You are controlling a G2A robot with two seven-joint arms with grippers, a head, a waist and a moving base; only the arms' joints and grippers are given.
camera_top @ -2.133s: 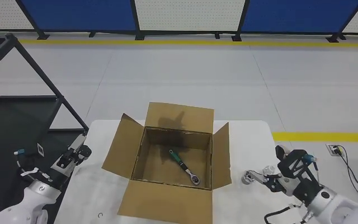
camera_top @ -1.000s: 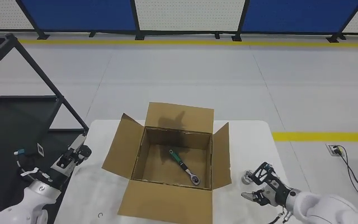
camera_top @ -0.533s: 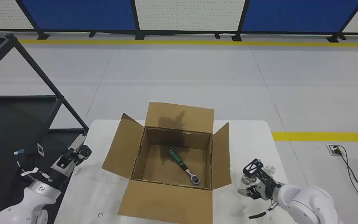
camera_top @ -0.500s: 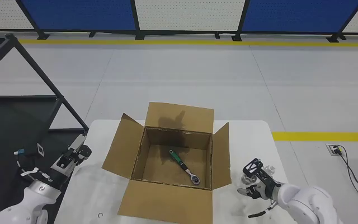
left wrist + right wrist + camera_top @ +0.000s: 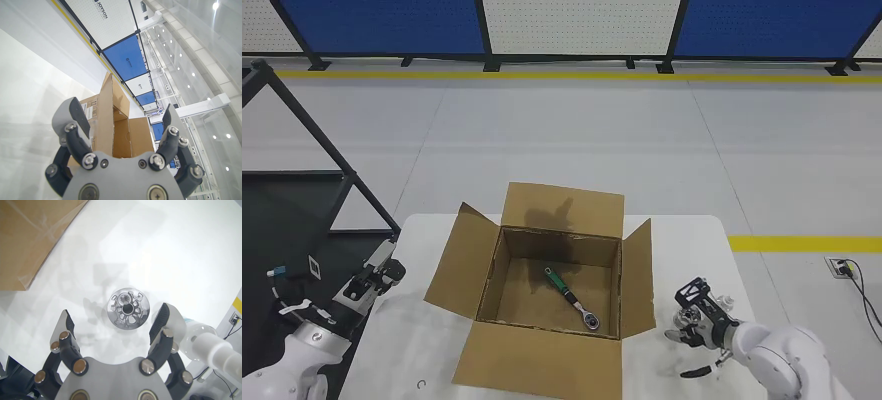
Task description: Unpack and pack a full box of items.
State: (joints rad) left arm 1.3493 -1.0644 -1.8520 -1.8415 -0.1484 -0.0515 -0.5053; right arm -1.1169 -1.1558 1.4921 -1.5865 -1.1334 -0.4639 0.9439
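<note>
Your white worktop carries the open cardboard box, a green-handled ratchet wrench lying on its bottom. Right of the box, your right gripper hangs released, jaws spread either side of a round metal part, with a white bottle just beside. Your left gripper is released too, near the worktop's left edge. Beyond lie pale floor, a yellow line and blue and white panels

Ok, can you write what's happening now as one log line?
left tool: open, beside box | right tool: open, at metal part on table | wrench: inside box
</note>
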